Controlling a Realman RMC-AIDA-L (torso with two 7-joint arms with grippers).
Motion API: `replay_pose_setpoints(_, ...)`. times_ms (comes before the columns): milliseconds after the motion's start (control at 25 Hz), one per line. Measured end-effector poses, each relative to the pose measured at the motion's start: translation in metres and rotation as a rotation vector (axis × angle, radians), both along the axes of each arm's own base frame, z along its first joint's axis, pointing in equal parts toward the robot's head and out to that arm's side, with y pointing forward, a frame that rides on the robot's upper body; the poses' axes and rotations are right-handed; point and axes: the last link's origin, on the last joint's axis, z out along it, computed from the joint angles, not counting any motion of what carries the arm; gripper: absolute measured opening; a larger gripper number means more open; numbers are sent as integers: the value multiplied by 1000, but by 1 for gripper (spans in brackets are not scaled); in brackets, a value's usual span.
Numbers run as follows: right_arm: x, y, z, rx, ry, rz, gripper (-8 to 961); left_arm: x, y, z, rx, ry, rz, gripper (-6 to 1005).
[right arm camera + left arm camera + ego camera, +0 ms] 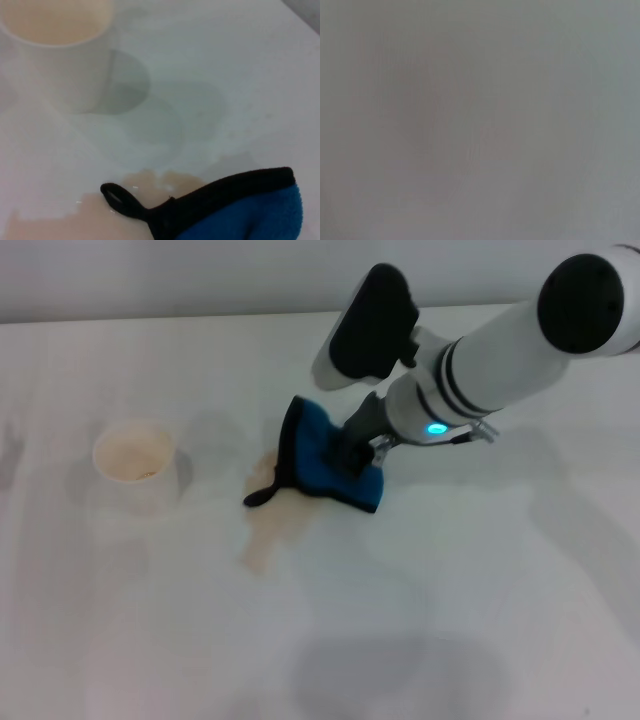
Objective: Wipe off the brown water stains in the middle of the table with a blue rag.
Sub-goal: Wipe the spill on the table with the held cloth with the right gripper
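Note:
The blue rag [325,455], black-edged with a small black loop at its corner, is held tilted over the white table [480,620] by my right gripper [352,455], which is shut on it. Its lower edge rests on the brown water stains [272,525], a pale tan blotch with a drip tail toward the front. The right wrist view shows the blue rag [255,210] and its loop lying on the brown water stains [75,220]. My left gripper is out of sight; the left wrist view shows only blank grey surface.
A white paper cup [133,465] stands upright left of the stain, also close by in the right wrist view as the paper cup [60,50]. The table's far edge [150,318] meets a pale wall. My right arm [520,340] reaches in from the upper right.

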Motion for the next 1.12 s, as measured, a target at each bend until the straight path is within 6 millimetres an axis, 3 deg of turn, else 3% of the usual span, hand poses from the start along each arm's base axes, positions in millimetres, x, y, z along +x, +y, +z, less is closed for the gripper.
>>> replay_pose_setpoints(360,-15,-29,-28,-153,24,18,135,1,1,0,2,-6,-1,892)
replay_pose_setpoints(760,-32,-60,-43,-372,65,121,134,1,1,0,1,-4,-2,893)
replay_pose_setpoints(920,-34,-61,-47,-367,75,170,134,1,1,-1,-2,-3,-3,893)
replay_pose_setpoints(1120,-30,-47,-49,-254,94,194,134,1,1,0,-2,0,-4,893)
